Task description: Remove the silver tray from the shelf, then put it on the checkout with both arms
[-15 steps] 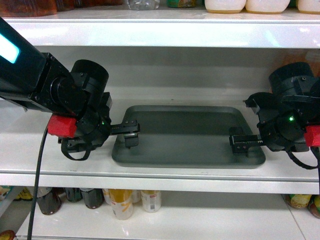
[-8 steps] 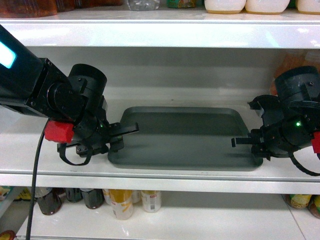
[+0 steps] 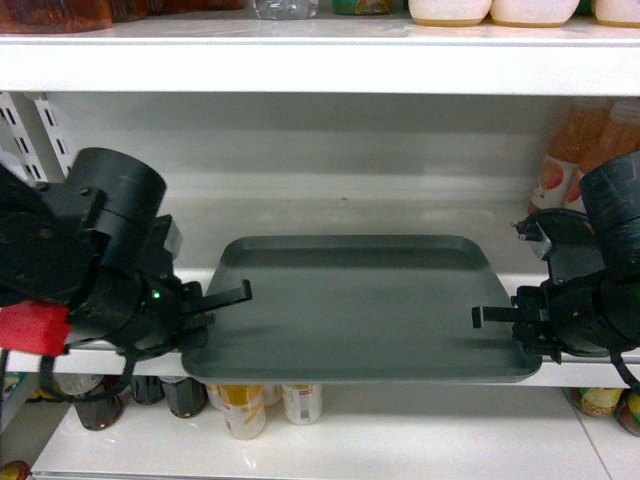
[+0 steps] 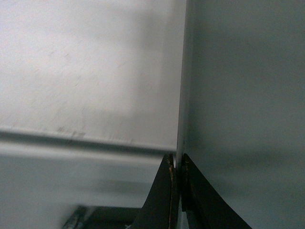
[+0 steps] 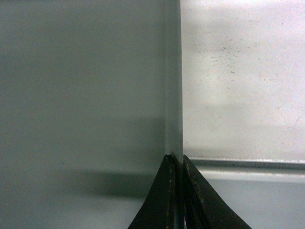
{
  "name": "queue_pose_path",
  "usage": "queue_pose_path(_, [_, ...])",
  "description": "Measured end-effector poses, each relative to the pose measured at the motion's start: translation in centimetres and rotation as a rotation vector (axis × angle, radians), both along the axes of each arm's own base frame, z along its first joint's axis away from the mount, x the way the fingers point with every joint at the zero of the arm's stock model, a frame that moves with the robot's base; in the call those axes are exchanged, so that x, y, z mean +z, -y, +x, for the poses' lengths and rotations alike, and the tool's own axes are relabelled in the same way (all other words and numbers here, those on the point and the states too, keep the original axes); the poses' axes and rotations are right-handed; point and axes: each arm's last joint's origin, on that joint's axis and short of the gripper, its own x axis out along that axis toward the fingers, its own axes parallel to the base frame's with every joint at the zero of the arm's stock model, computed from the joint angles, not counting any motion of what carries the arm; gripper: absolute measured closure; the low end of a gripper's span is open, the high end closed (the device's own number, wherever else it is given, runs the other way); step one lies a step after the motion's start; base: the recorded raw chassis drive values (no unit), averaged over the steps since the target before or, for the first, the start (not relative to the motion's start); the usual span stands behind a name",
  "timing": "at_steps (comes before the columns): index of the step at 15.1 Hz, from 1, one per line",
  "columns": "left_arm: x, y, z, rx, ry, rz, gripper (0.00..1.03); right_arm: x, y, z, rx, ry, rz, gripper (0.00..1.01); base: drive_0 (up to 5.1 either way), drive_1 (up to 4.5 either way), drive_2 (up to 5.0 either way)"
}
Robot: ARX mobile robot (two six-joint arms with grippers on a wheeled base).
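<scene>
Head view shows the silver tray [image 3: 355, 305] held level between the two grippers, its front edge jutting out past the front lip of the shelf [image 3: 110, 355] and bottles [image 3: 250, 400] on the board below. Left wrist view has the left gripper [image 4: 177, 167] with its fingers [image 4: 164, 200] clenched on the tray's left rim, the tray bed lying to their right. Right wrist view has the right gripper [image 5: 175, 164] pinching the right rim likewise, the tray bed lying to its left and the white shelf board to its right.
</scene>
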Motion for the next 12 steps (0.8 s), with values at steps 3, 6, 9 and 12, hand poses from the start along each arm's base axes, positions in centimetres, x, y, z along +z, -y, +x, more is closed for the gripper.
queue_pose_path(3, [2.7, -0.7, -3.7, 0.02, 0.061, 0.011, 1.0, 3.9, -0.3, -3.3, 0.02, 0.107, 0.049, 0.99, 0.0, 0.0, 0.0])
queue_pose_path(6, [5.3, -1.2, -6.9, 0.026, 0.142, 0.033, 1.0, 6.2, 0.2, -7.2, 0.029, 0.158, 0.091, 0.99, 0.0, 0.0, 0.0])
queue_pose_path(9, [6.9, -1.6, -10.6, 0.021, 0.181, 0.05, 1.0, 7.5, 0.5, -11.1, 0.049, 0.199, 0.128, 0.99, 0.0, 0.0, 0.0])
queue_pose_path(12, [8.7, -1.8, -12.8, 0.017, 0.261, 0.093, 1.0, 8.5, 0.5, -13.7, 0.062, 0.262, 0.156, 0.99, 0.0, 0.0, 0.0])
